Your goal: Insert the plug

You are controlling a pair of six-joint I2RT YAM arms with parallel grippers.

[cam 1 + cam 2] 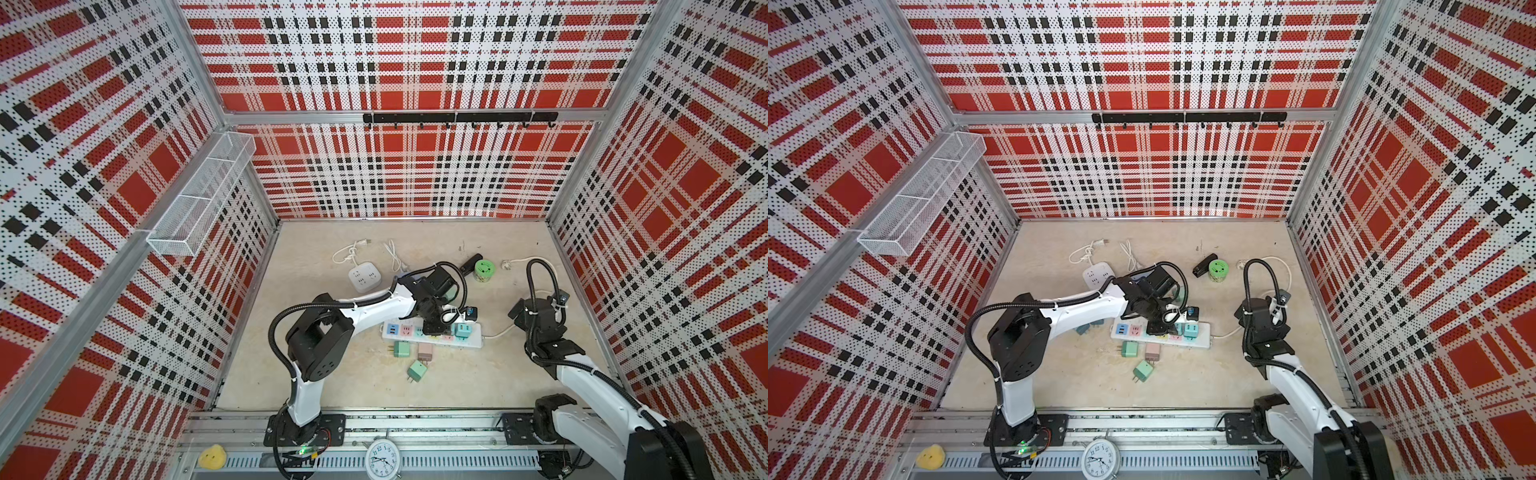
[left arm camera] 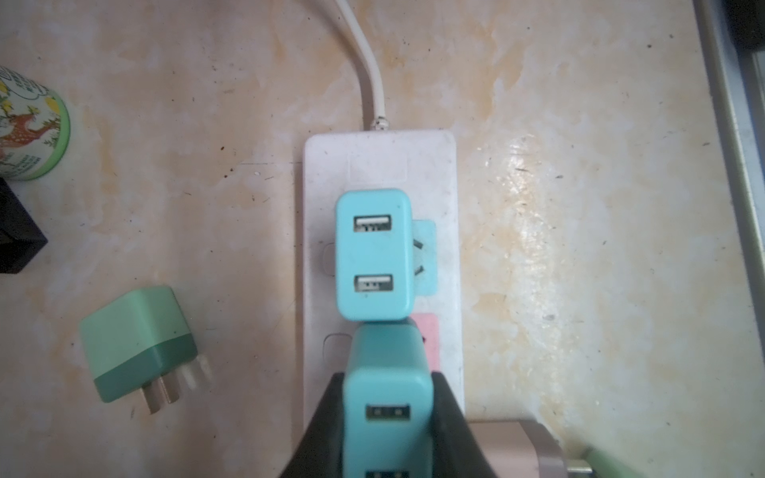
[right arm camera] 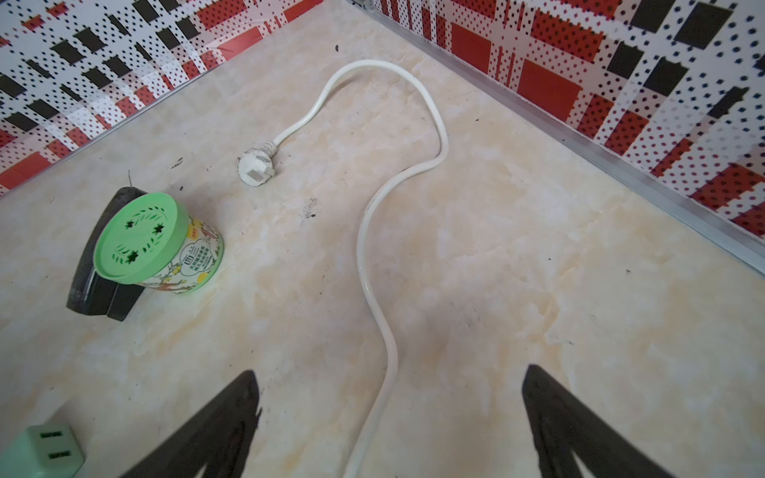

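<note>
nearest us, at the bottom edge of both top views, we are seeing a white clock [image 1: 382, 458] and a yellow plush toy [image 1: 212, 456] sitting on the rail. further in, at lower centre, a green adapter [image 1: 417, 370], a pink adapter [image 1: 424, 352] and a second green adapter [image 1: 401, 349] are lying loose on the table. just beyond them the white power strip [image 1: 476, 334] is lying across the middle of the frame. the left gripper [image 2: 387, 380] is reaching down over it and is clamping a teal plug [image 2: 387, 397] between its black fingers [image 2: 449, 414]. that plug is standing over the strip's pink socket, touching a teal charger [image 2: 372, 254] already sitting in the next socket; we cannot tell whether its prongs are in. right of centre, the right gripper [image 3: 391, 369] is hanging spread wide and holding nothing, above the strip's white cord [image 3: 374, 265]. farther back a green can [image 1: 484, 271] is leaning on a black object [image 1: 471, 264], and a square white socket [image 1: 364, 277] is resting left of centre.
</note>
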